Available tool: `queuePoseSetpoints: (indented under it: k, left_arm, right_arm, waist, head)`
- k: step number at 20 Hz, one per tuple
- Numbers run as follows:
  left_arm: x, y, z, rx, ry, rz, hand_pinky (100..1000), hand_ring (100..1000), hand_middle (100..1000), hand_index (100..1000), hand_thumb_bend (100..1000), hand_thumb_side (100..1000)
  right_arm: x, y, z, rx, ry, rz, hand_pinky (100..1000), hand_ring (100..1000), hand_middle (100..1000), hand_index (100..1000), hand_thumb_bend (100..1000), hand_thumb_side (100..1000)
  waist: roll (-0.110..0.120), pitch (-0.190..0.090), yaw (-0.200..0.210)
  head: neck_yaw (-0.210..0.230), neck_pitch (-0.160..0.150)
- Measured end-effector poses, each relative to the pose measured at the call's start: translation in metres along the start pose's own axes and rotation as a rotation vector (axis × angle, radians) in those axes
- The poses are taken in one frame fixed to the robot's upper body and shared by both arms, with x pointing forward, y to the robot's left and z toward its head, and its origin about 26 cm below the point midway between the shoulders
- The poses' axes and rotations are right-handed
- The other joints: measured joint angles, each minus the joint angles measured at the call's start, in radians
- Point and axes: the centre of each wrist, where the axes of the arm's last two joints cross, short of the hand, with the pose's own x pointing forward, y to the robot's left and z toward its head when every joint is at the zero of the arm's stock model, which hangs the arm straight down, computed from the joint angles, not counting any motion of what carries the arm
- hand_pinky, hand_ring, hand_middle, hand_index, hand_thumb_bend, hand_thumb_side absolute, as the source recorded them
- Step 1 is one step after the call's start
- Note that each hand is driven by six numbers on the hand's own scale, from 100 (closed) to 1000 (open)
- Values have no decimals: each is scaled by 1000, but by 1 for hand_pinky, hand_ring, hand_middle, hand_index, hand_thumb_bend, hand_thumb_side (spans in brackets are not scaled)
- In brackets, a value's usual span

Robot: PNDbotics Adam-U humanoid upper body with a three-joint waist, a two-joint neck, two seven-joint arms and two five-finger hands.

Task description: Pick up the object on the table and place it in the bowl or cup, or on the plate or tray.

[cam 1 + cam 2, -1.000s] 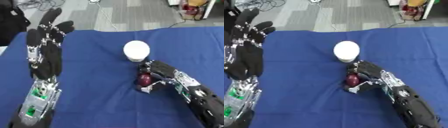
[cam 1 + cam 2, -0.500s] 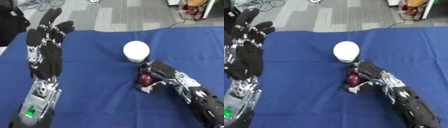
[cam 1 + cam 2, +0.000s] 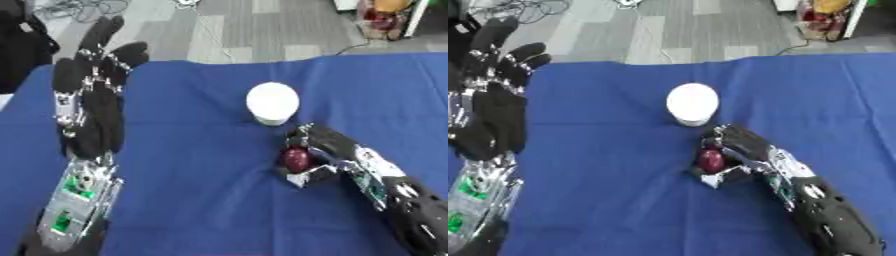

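Right hand [image 3: 328, 155] curled round dark red object [image 3: 296, 158] mid-desk; lift clear, then carry toward white cup [image 3: 272, 103] just beyond, left hand [image 3: 92, 107] idle, fingers straight, near desk's left edge.

Right hand's fingers [image 3: 317, 145] partly hide a dark red object [image 3: 296, 158].

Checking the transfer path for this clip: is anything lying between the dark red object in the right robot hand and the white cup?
Nothing visible does. The right robot hand is curled round the dark red object, and only bare blue tablecloth lies between it and the white cup just beyond. The left robot hand is raised open, far to the left.
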Motion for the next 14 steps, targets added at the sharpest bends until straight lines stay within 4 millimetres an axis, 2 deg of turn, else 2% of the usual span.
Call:
queuePoseSetpoints:
  k: [14]
  left_arm:
    - [0,0,0,-3,3,0,745,755,876,929,277,970]
  right_arm:
    - [9,-18,-15,-106,-39,83,100,119,369,452,170,594]
  waist:
    - [2,0,0]
  head:
    - [0,0]
